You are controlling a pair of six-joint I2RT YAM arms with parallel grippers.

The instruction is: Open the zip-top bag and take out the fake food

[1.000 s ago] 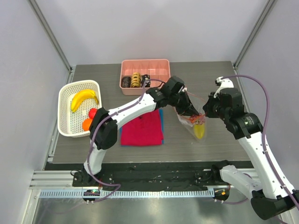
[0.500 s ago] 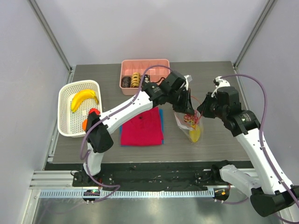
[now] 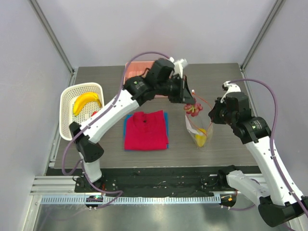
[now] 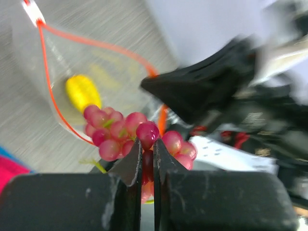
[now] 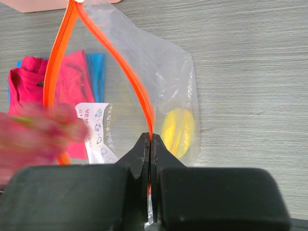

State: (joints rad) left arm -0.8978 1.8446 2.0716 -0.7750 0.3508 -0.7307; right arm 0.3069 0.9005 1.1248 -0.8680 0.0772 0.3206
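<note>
Grapes (image 4: 118, 134), a small pink bunch, are stuck between the two fingers of the left pincer (image 4: 146, 144). The fingers are squeezed almost together on the middle of the bunch, and grapes poke out on both sides. In the top view the bunch hangs from this pincer just over the top of the bag (image 3: 196, 129). I cannot tell if the lowest grapes touch the plastic.

The bag stands up on the tabletop (image 3: 226, 82), just to the right of the shirt (image 3: 146, 130). Its mouth is open, and the orange zip strip (image 5: 138, 91) makes a wide loop. The right pincer (image 5: 149, 142) is closed tight on one side of that strip, at the edge of the bag nearest the right arm. So the bag is between the two pincers, with the left one up above it and the right one at its side.

One yellow fruit (image 5: 178, 129) lies at the bottom of the bag, under the grapes. A white paper label shows through the plastic beside it.

Far to the left, well apart from the bag, a white basket (image 3: 67, 102) holds a banana (image 3: 86, 101). A pink tray (image 3: 139, 67) sits at the back of the tabletop, mostly hidden by the left arm
</note>
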